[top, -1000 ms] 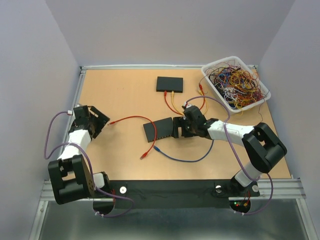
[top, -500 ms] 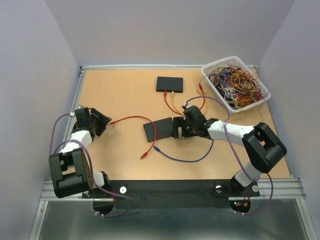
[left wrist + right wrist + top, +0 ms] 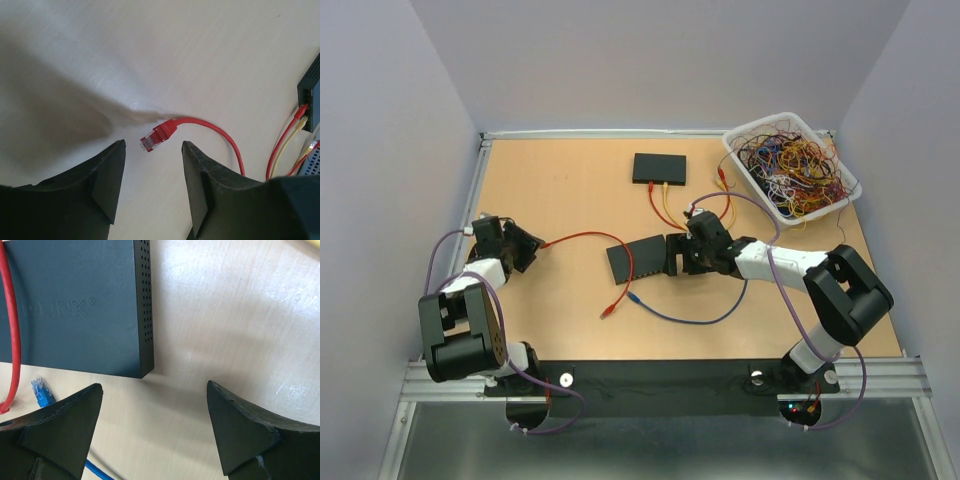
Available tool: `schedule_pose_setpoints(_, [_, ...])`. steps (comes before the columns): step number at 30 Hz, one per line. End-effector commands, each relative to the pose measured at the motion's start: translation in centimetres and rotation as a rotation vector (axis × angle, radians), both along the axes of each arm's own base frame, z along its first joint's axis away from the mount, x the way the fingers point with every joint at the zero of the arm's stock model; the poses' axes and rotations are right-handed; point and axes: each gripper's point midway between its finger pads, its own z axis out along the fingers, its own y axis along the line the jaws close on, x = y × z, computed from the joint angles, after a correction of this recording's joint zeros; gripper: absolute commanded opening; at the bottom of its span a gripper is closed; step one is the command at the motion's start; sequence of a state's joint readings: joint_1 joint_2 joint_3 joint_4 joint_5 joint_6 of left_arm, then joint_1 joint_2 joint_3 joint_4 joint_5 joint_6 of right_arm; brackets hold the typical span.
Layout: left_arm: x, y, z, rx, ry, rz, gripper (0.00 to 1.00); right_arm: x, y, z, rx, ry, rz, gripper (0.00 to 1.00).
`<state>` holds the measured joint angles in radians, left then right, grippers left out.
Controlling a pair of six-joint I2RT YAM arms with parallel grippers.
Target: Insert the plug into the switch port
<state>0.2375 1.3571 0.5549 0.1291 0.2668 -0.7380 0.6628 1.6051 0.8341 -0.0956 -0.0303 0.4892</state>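
By my reading the job is barely started. The red cable's clear-tipped plug [image 3: 156, 137] lies loose on the tan wooden table [image 3: 560, 180], in no port and in no grip. My left gripper [image 3: 152, 185] sits low over the table with its two black fingers spread. The plug lies just ahead of the gap between them and touches neither.

From that plug the red cable [image 3: 585, 238] runs rightward to the flat black switch box [image 3: 642, 260] in the middle of the table and crosses its top. I cannot tell where its other end goes. My right gripper [image 3: 155, 432] hovers beside the box's vented edge, jaws wide apart and empty. A small blue plug [image 3: 41, 391] lies just off the box's corner.

Everything that matters is left, as I see it:
- close the left fingers on the red plug
- carry it across to the box
- line it up with a port and push it home, perhaps with the right gripper steadying the box

Neither wrist view shows the port face, so I cannot say which socket is free.
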Motion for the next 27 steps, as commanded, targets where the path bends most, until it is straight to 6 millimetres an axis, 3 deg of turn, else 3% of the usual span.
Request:
schedule_pose_setpoints(1, [0.5, 0.1, 0.3, 0.003, -0.032, -0.009, 0.57, -0.5, -0.4, -1.2, -0.028, 0.001, 0.008, 0.9])
schedule_pose_setpoints(3, [0.6, 0.1, 0.2, 0.004, -0.034, -0.011, 0.48, -0.6, -0.4, -1.2, -0.029, 0.002, 0.008, 0.9])
schedule_pose_setpoints(13, [0.9, 0.1, 0.0, 0.006, -0.037, -0.028, 0.26, -0.6, -0.5, -1.4, -0.032, 0.002, 0.006, 0.9])
schedule_pose_setpoints(21, [1.1, -0.1, 0.5, 0.012, -0.053, -0.048, 0.0, -0.4, -0.5, -0.7, -0.03, -0.02, 0.014, 0.89])
schedule_pose_setpoints(24, [1.1, -0.4, 1.3, 0.009, -0.075, -0.072, 0.0, 0.1, -0.2, 1.3, -0.005, -0.071, 0.026, 0.89])
schedule_pose_setpoints(27, [1.1, -1.1, 2.8, -0.001, -0.111, -0.113, 0.0, 0.9, 0.2, 5.0, 0.024, -0.18, 0.079, 0.89])
